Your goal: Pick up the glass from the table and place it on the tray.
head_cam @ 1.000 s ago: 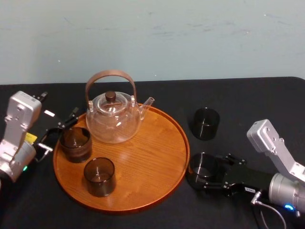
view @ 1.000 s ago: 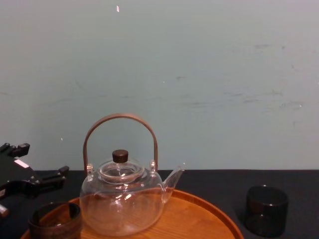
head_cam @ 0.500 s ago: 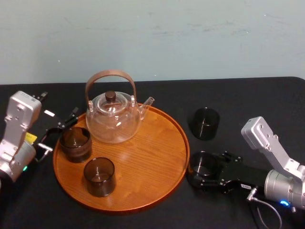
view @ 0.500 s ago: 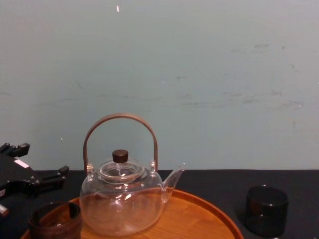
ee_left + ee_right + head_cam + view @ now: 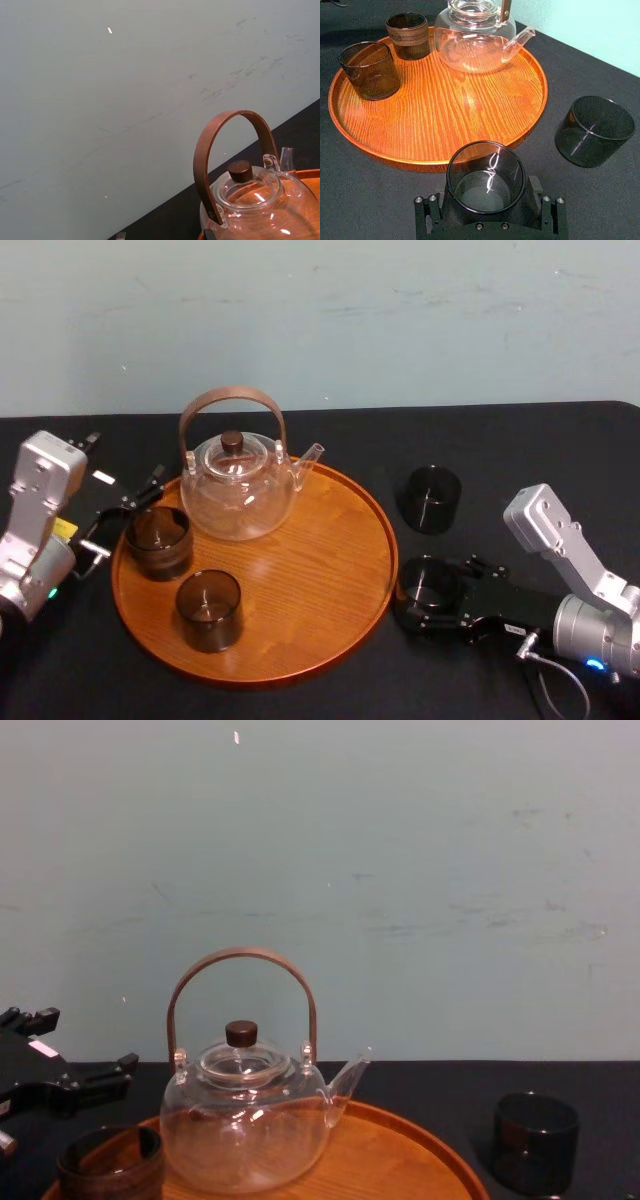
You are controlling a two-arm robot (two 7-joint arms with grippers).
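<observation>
A dark clear glass (image 5: 428,588) stands on the black table just right of the tray (image 5: 385,540), a large round orange-brown wooden one. My right gripper (image 5: 432,596) lies low around this glass, open, one finger on each side. In the right wrist view the glass (image 5: 485,176) sits between the fingers (image 5: 534,189), close to the tray's rim (image 5: 470,164). A second dark glass (image 5: 432,498) stands farther back on the table. My left gripper (image 5: 128,516) rests open at the tray's left edge.
On the tray stand a clear glass teapot (image 5: 238,490) with a brown hoop handle, a brown-banded glass (image 5: 158,540) and a plain dark glass (image 5: 208,610). The tray's middle and right part is bare wood. A pale wall runs behind the table.
My right arm has slid a little to the left, bringing its fingers further around the near glass. The left arm and the things on the tray have not moved.
</observation>
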